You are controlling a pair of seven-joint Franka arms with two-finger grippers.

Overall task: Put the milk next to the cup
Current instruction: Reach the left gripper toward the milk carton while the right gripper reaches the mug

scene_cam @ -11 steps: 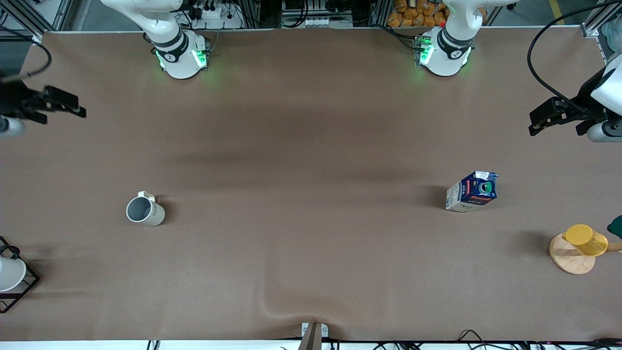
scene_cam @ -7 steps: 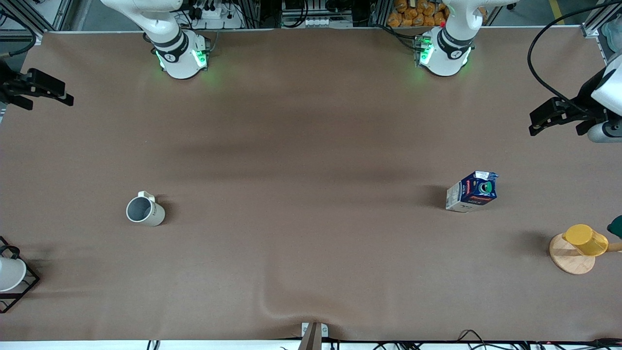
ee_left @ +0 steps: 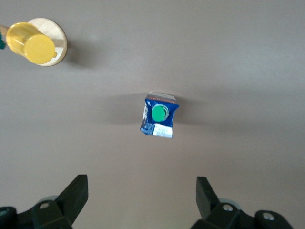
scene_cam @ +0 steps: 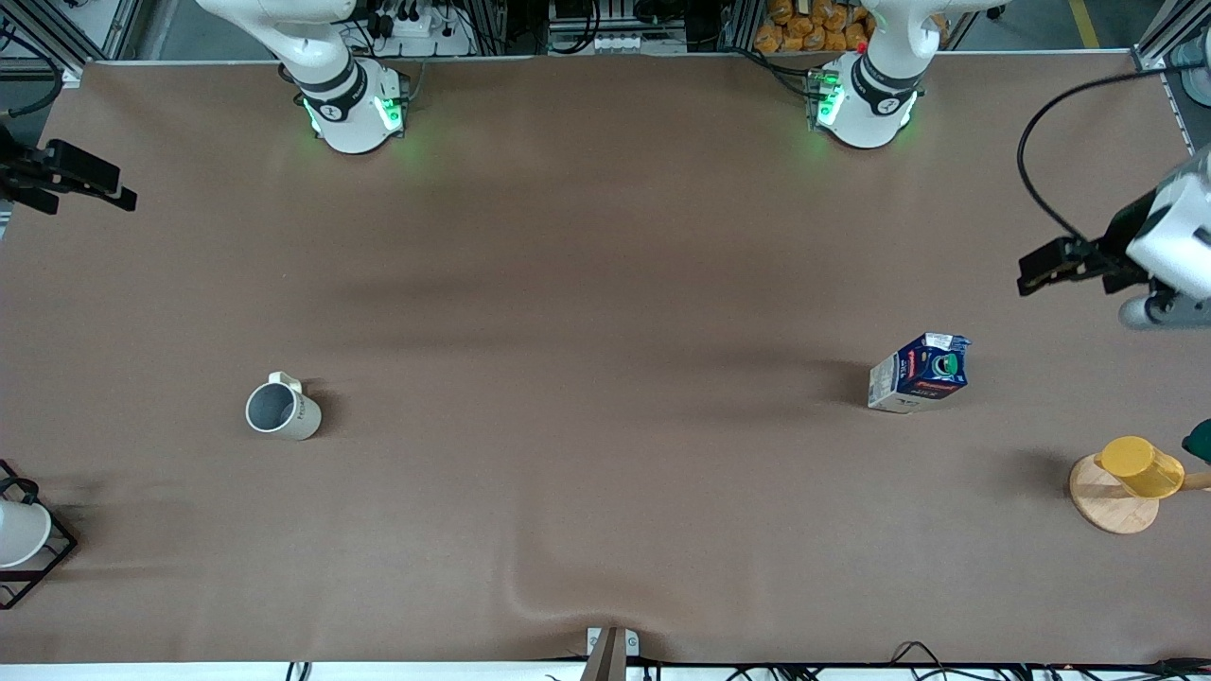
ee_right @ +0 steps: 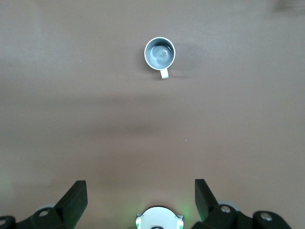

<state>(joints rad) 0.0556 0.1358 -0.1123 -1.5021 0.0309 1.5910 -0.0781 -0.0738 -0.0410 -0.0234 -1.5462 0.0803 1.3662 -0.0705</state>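
The milk (scene_cam: 920, 374), a small dark-blue carton with a green cap, stands upright toward the left arm's end of the table; it also shows in the left wrist view (ee_left: 159, 116). The cup (scene_cam: 281, 410), a cream-white mug with a grey inside, stands toward the right arm's end and shows in the right wrist view (ee_right: 159, 52). My left gripper (scene_cam: 1045, 268) is open and empty, high over the table edge at its own end (ee_left: 141, 191). My right gripper (scene_cam: 90, 180) is open and empty, high over its own end's edge (ee_right: 140, 191).
A yellow cup (scene_cam: 1140, 466) hangs on a wooden mug stand near the left arm's end, nearer the front camera than the milk. A white cup in a black wire rack (scene_cam: 19, 534) stands at the right arm's end. The brown cloth (scene_cam: 568, 605) bulges at the front edge.
My left gripper has dropped in the front view, toward the milk. My right gripper has drawn back toward its end's table edge. Milk and cup have not moved.
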